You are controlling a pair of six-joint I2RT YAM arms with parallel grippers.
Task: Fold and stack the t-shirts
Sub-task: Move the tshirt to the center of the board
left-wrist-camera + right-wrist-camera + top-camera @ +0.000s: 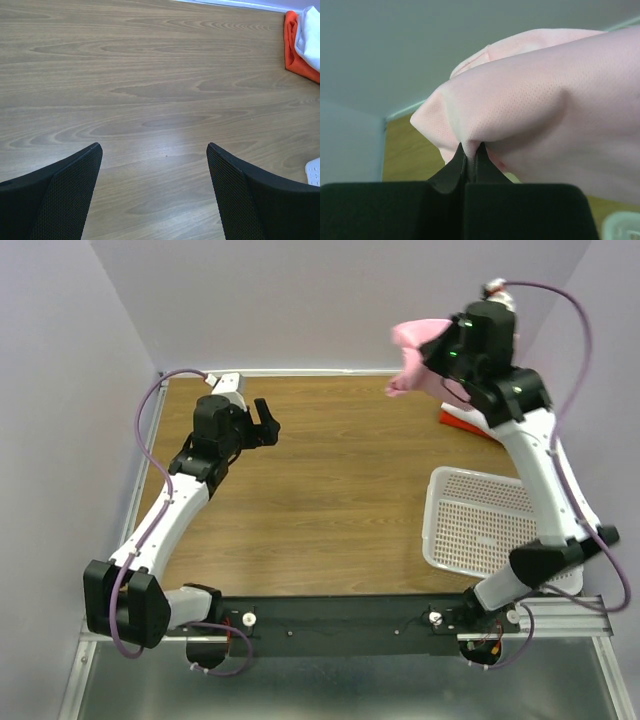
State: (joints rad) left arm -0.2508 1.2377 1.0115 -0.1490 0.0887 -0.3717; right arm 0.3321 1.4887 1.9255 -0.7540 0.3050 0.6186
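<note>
Site: wooden table [330, 490], two arms at near edge.

Surroundings / obstructions:
- White perforated basket [475, 525] sits at R side of table, near edge. Its corner also shows in L wrist view [314, 172].
- R arm [545, 470] passes over basket's far-R corner in top view and covers most of the far-R corner of the table. Only a strip of the orange-red tee [462, 422] shows there.
- Centre of table ahead of L hand carries nothing.

Count: 3 tees, 1 basket.

Tees:
- Pink tee [545, 115]: off the table, held high at far R, in front of the back wall. Bunched, so long axis can't be judged. In top view the cloth [412, 358] hangs out to the L of the wrist.
- Orange-red tee [296, 47]: on table, far-R corner, folded.
- White tee [311, 37]: lying on the orange-red one, touching. Orientation of neither can be told.

Hands:
- R hand [470, 156]: fingers pressed together, pinching a fold of the pink tee.
- L hand [155, 150]: jaws wide apart, holding nothing, well above bare table, L-centre [266, 424], pointing to the R.
</note>
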